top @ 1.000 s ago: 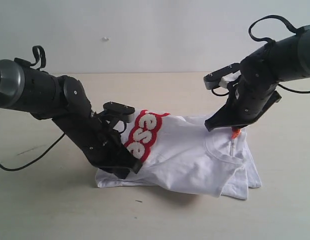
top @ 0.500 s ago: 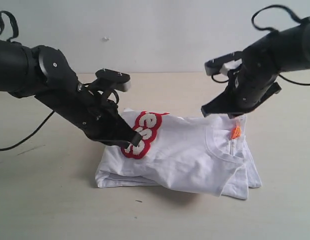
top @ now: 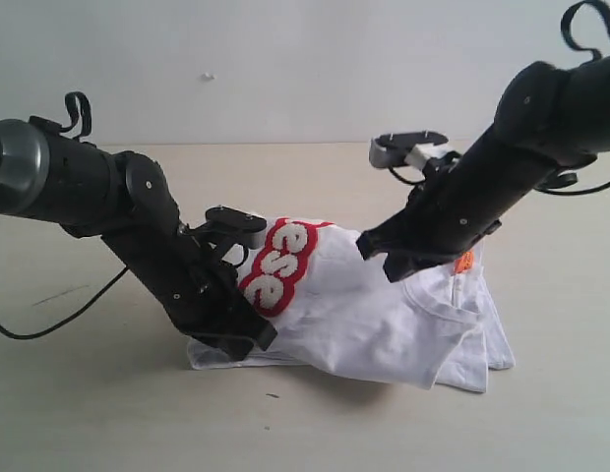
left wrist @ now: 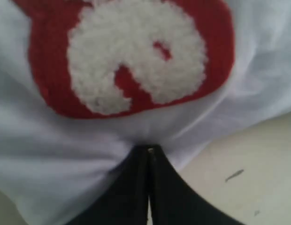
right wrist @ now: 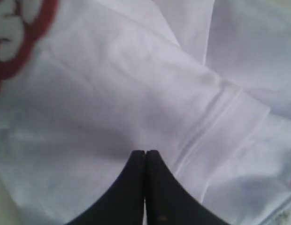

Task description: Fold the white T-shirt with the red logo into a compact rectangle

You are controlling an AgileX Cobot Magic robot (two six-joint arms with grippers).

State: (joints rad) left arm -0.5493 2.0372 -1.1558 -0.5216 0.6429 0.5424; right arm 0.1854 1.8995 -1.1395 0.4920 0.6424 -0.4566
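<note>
The white T-shirt (top: 374,315) lies folded in a thick bundle on the table, collar to the right with an orange tag (top: 464,262). The red logo (top: 280,265) shows on its left part. My left gripper (top: 254,339) is shut, its tips pushed into the fabric (left wrist: 51,154) just below the fuzzy logo (left wrist: 136,56); in the left wrist view the gripper (left wrist: 148,151) has cloth bunched round its tips. My right gripper (top: 392,267) is shut too, low over the shirt's middle (right wrist: 136,93). In the right wrist view that gripper (right wrist: 145,153) has nothing between its fingers, and a bit of logo (right wrist: 14,37) shows.
The beige table (top: 315,172) runs back to a pale wall. A black cable (top: 49,320) from the left arm lies on the table at the far left. Bare tabletop (left wrist: 248,164) shows beside the shirt's edge.
The left arm rose off the shirt half a second ago and has come back down onto its left part. The right arm swung left from the collar to the shirt's middle.
</note>
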